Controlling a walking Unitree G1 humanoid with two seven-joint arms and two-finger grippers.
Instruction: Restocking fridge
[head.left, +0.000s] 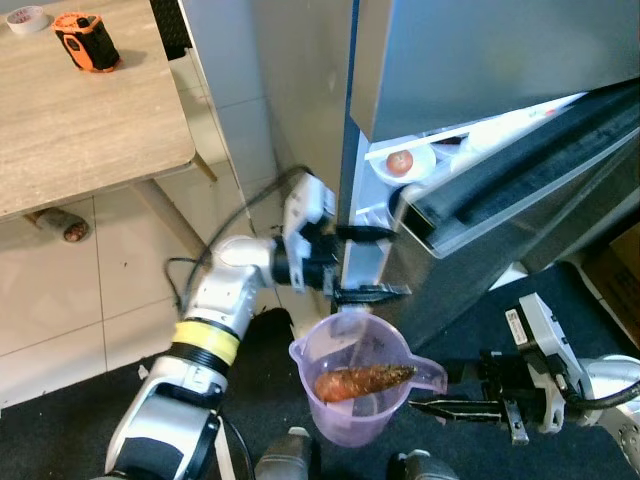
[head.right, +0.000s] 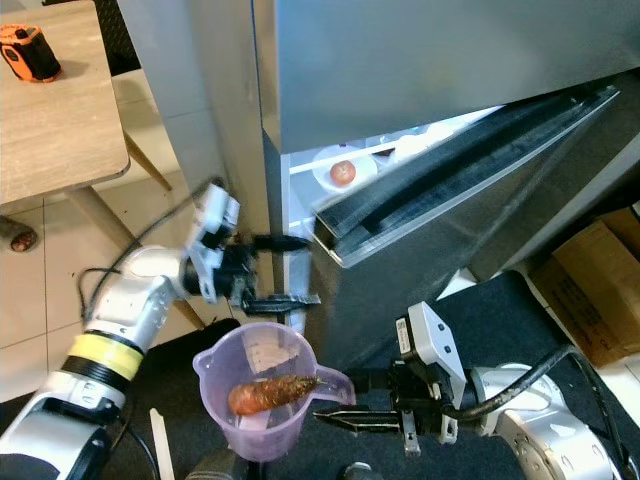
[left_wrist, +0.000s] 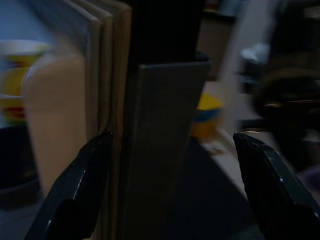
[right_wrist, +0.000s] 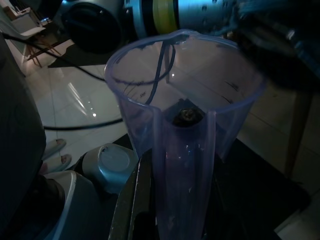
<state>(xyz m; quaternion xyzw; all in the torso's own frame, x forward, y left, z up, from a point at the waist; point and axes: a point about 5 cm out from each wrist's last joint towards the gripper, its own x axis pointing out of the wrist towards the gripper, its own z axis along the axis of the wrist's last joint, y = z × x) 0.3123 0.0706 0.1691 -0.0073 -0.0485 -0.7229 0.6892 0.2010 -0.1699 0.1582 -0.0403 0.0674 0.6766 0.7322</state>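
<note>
The silver fridge (head.left: 480, 60) stands ahead with its lower door (head.left: 520, 190) ajar. My left gripper (head.left: 385, 262) is open, and its two fingers straddle the door's edge (left_wrist: 165, 140). Through the gap a white plate (head.left: 422, 158) carries a red round fruit (head.left: 400, 162). Lower down, my right gripper (head.left: 435, 388) is shut on the handle of a clear purple jug (head.left: 350, 415). An orange-brown carrot (head.left: 362, 381) lies inside the jug. In the right wrist view the jug (right_wrist: 185, 115) stands upright just beyond the fingers.
A wooden table (head.left: 90, 120) at the left holds an orange tape measure (head.left: 85, 40) and a tape roll (head.left: 25, 18). A slipper (head.left: 60, 225) lies under it on the tiled floor. A cardboard box (head.right: 590, 285) sits at the right, and a dark mat (head.right: 500, 310) lies beside the fridge.
</note>
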